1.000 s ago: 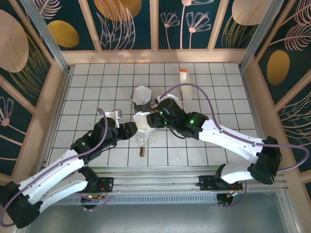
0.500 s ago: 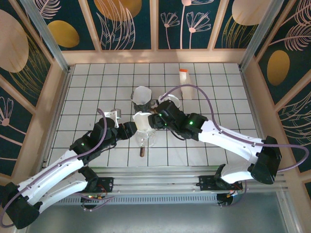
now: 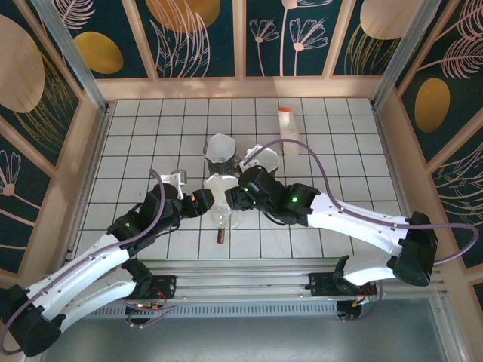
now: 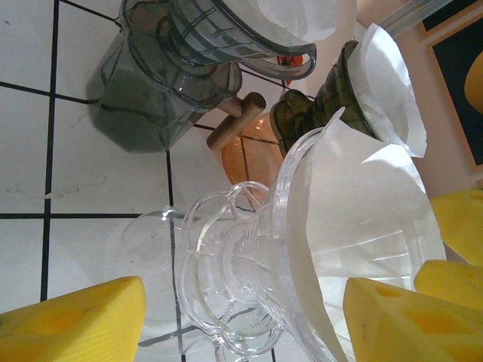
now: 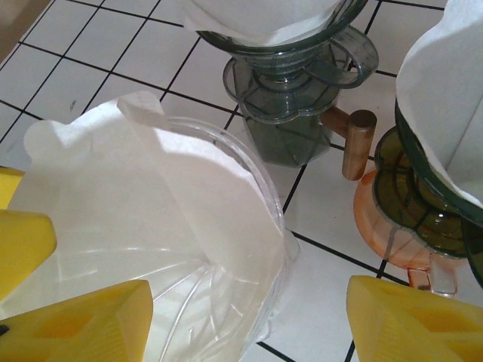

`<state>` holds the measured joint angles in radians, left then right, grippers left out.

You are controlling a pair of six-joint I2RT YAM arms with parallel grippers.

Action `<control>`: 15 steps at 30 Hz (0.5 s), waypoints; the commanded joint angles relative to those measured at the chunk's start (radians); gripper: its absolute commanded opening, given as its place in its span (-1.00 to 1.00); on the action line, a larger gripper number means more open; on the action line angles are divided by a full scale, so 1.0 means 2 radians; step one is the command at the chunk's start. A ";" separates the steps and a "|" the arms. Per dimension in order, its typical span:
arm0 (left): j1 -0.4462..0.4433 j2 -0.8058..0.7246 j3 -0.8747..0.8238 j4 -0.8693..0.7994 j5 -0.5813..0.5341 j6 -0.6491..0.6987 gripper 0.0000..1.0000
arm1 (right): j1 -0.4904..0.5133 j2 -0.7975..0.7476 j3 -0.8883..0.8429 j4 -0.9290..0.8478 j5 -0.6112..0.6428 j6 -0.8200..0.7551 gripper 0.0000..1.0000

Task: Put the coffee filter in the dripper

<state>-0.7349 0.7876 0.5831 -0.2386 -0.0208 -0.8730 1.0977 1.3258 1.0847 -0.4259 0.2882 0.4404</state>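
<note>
A white paper coffee filter (image 5: 143,188) sits inside the clear glass dripper (image 3: 219,187), one flap folded inward. The dripper stands on a clear carafe (image 3: 226,217) with a wooden handle. My left gripper (image 3: 198,202) is open at the dripper's left. In the left wrist view its yellow pads (image 4: 75,320) stand on either side of the dripper's (image 4: 249,256) neck with gaps. My right gripper (image 3: 235,197) is open above the dripper's right rim. One yellow fingertip (image 5: 75,324) hangs over the cone and the other over the tile, gripping nothing.
A grey dripper with a filter (image 3: 219,148) stands just behind. A dark green dripper (image 5: 423,204) with a filter sits on an orange base to the right. A white bottle with an orange cap (image 3: 287,130) lies farther back. Wooden walls ring the tiled table (image 3: 136,136).
My left gripper's jaws have opened off the clear dripper. My right gripper has shifted a little back toward me over the dripper's rim. The dripper and filter stay in place.
</note>
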 commanded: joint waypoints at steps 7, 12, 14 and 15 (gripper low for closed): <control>0.003 -0.018 0.010 -0.011 -0.023 -0.003 0.50 | 0.013 -0.019 -0.023 0.007 0.016 0.008 0.38; 0.003 -0.020 0.009 -0.019 -0.026 -0.002 0.40 | 0.016 -0.021 -0.016 0.009 0.024 0.005 0.39; 0.003 -0.019 0.006 -0.020 -0.026 -0.003 0.27 | 0.015 -0.022 -0.008 0.010 0.027 0.001 0.40; 0.002 -0.019 0.004 -0.020 -0.025 -0.004 0.23 | 0.013 -0.022 -0.004 0.010 0.029 0.000 0.40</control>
<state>-0.7345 0.7570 0.5831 -0.2604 -0.0605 -0.8753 1.1210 1.3113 1.0519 -0.4217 0.3042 0.4473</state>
